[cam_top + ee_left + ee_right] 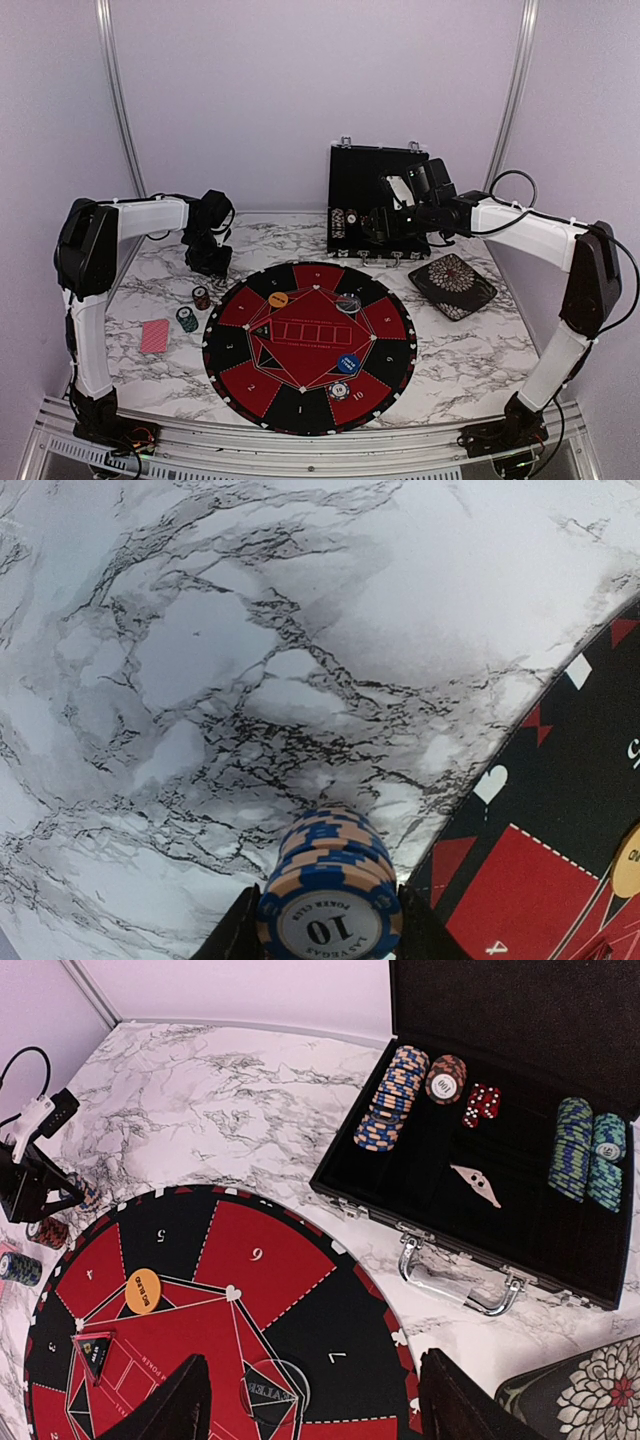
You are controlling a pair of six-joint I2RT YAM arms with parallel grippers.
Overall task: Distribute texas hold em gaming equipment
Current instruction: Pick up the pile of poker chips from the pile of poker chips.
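Observation:
My left gripper (330,920) is shut on a short stack of blue-and-orange poker chips (330,875), held above the marble near the mat's left edge. In the top view that left gripper (208,258) hangs at the back left. Below it a red chip stack (201,297), a teal stack (187,319) and a red-backed card (154,336) lie on the table. My right gripper (315,1410) is open over the mat, with the clear dealer disc (275,1395) beneath it. An orange disc (143,1292), a blue disc (349,363) and a white chip (339,390) sit on the mat.
The round red-and-black mat (300,400) fills the table's middle. An open black case (500,1220) at the back holds blue-orange chips (390,1095), teal stacks (575,1150) and red dice (482,1105). A black patterned dish (452,285) lies right of the mat.

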